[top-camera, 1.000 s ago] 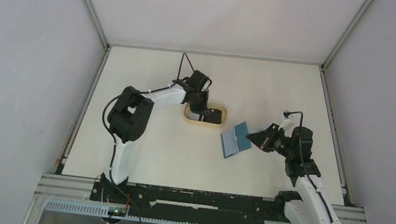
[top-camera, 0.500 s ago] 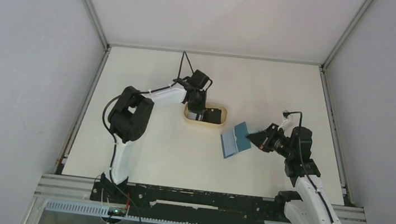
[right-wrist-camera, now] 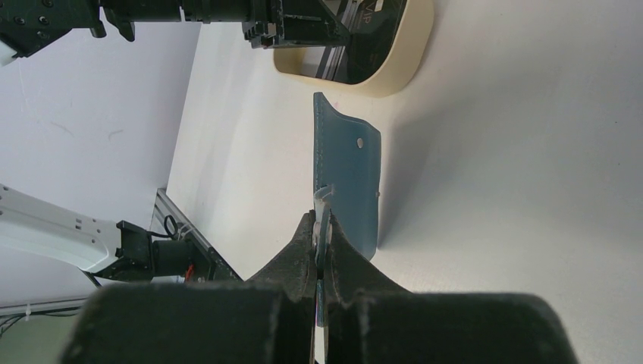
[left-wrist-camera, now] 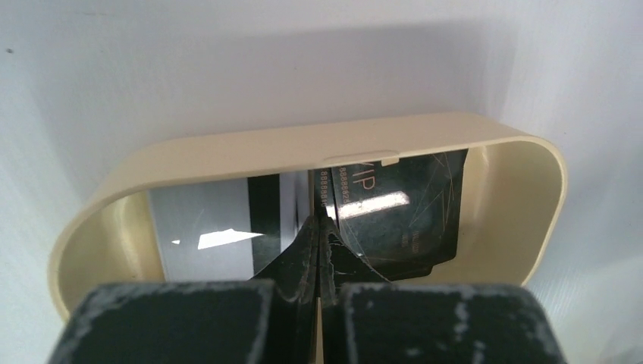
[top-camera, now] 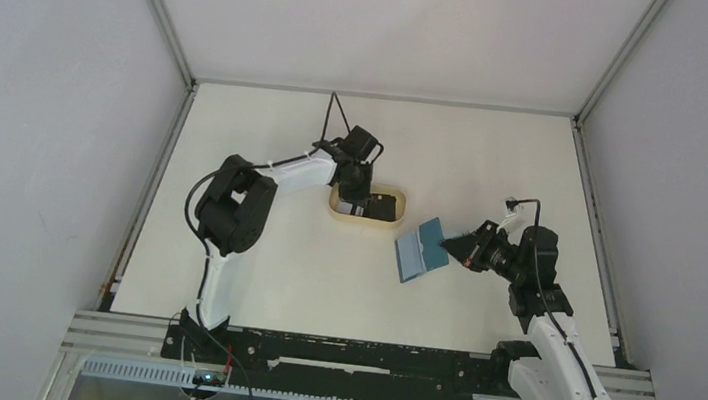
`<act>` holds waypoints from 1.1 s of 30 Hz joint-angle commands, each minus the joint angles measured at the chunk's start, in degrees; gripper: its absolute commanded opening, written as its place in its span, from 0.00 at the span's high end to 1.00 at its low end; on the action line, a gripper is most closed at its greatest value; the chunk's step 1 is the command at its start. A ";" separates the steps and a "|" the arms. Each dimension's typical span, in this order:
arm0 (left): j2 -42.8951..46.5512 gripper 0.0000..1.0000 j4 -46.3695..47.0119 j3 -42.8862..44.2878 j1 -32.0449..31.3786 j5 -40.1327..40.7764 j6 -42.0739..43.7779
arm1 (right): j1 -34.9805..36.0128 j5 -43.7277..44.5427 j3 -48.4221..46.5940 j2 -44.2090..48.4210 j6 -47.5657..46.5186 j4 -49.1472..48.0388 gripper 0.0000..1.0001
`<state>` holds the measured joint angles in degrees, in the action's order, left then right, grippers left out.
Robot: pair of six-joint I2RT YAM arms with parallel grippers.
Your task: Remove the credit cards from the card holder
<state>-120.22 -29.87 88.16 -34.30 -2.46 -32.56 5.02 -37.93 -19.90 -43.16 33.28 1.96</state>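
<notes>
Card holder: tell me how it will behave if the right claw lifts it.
Probably floppy: the card holder bends at its far corner, beyond the right claw. Likely light: one edge pinch props it upright. It may fold or swing when lifted.

White arms (top-camera: pixel 210 284), black joints (top-camera: pixel 228 211), cables (top-camera: pixel 330 115).
</notes>
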 commanded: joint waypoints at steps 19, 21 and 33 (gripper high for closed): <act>3.16 1.00 0.03 0.36 -0.13 4.12 -0.33 | 0.70 0.48 -0.16 1.17 -0.31 -2.48 1.00; 3.75 0.98 0.59 -0.08 0.71 4.01 -0.27 | 0.74 0.55 -0.14 1.17 -0.35 -2.48 1.00; 1.62 1.00 0.52 1.68 0.87 1.01 -0.27 | 0.65 0.65 -0.16 0.80 -0.35 -2.48 0.99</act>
<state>-120.07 -29.95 88.18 -32.77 -0.97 -32.99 5.34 -37.54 -19.90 -42.85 33.28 1.96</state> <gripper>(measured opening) 0.005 0.018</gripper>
